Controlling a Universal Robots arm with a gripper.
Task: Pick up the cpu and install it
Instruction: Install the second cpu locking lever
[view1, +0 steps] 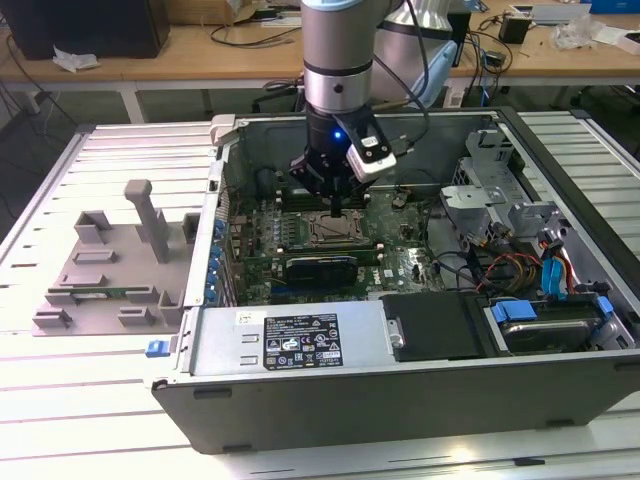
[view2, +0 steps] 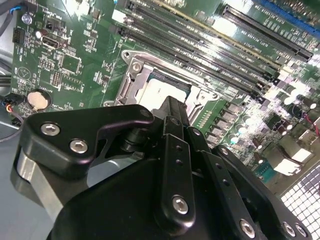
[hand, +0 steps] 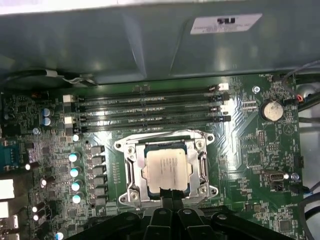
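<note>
Looking at the first wrist view, you see the cpu lying flat inside the socket on the motherboard, shiny top facing up. It is nearly square, so it has no clear long axis; its edges run parallel to the metal frame of the socket. One cpu and one socket are visible.

The gripper stands just at the near edge of the cpu, in the lower middle of the frame. It is pressed together, but you cannot tell from these pictures if it touches the chip.

In the second wrist view the black gripper body covers most of the cpu; a pale corner shows above it. This view shows a round coin battery at middle left.

The first wrist view shows four memory slots above the socket.

In the exterior view, the arm reaches down into the open computer case, and a grey plastic fixture lies at the left of the frame, well apart.
</note>
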